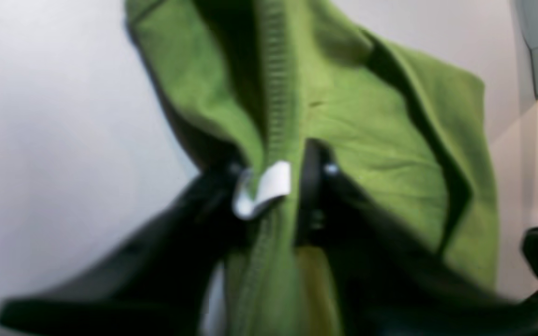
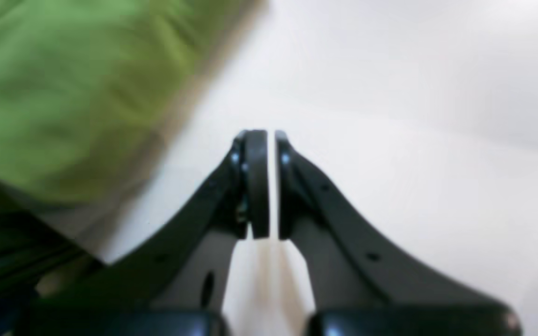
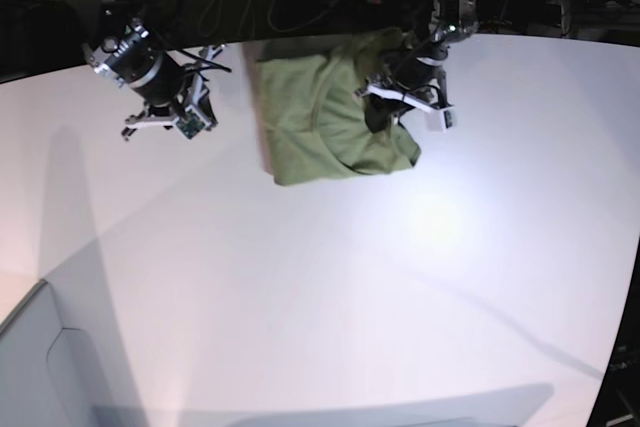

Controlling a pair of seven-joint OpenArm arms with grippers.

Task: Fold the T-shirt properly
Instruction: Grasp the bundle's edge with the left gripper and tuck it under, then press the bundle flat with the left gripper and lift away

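Left gripper [image 1: 273, 186] clenching T-shirt [image 3: 320, 122] collar | right gripper [image 2: 271, 184] closed, empty

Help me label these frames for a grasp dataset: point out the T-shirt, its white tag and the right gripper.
T-shirt [image 3: 310, 122]: base view, on the flat middle of the cloth.
white tag [image 1: 269, 186]: left wrist view, on its folded face.
right gripper [image 2: 271, 186]: right wrist view, between the closed fingertips.

Soft matt cloth T-shirt [image 1: 381, 140], ribbed collar, smooth white table [image 3: 330, 297]
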